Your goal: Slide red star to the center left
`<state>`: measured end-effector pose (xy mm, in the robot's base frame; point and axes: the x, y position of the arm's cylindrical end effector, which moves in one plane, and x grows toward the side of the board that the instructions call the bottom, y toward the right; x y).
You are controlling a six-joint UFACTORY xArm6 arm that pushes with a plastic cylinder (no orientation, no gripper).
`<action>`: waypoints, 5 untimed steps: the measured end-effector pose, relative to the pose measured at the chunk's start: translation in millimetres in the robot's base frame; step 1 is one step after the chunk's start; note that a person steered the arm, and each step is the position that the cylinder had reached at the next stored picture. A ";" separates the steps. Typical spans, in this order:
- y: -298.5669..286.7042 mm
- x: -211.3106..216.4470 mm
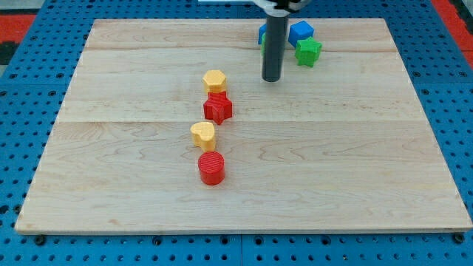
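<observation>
Rod tip (272, 78) rests on the surface (133, 185) w/ nothing touching it. No gripper on this rig, so no jaws to call apart or together; contact is by pushing only. Tip sits toward view's top, right of centre. Just behind the rod: blue block (301, 31), shape approx. cubic, and green star (308, 52); a 2nd blue piece (261, 34) peeks out at rod's left, shape can't be told.

Red star (218, 107) lies near board centre, down-left of the tip, apart from it. Yellow hexagon (214, 80) touches or nearly touches the star's top side. Below the star, w/ a small gap: yellow heart-ish block (202, 135), then red cylinder (211, 168).

Handling (judged): star looks like small rigid plastic, light, prob. slides easily on smooth wood. Points and notches mean an off-centre push would likely spin it. Best contact: the view's-right side, at mid-height, pressing into a notch or flat between two points so it tracks straight.

Room: the surface to view's left of the star is bare wood all the way to the left edge, so the lane to centre left is open. Risks: yellow hexagon may drag along if truly touching; a push angled downward could clip the yellow heart-ish block. Stop short of the left edge; blue pegboard (29, 74) beyond it.
</observation>
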<state>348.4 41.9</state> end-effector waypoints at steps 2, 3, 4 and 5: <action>-24.0 0.0; -24.1 0.0; -24.1 0.0; -7.0 20.7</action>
<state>369.1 34.9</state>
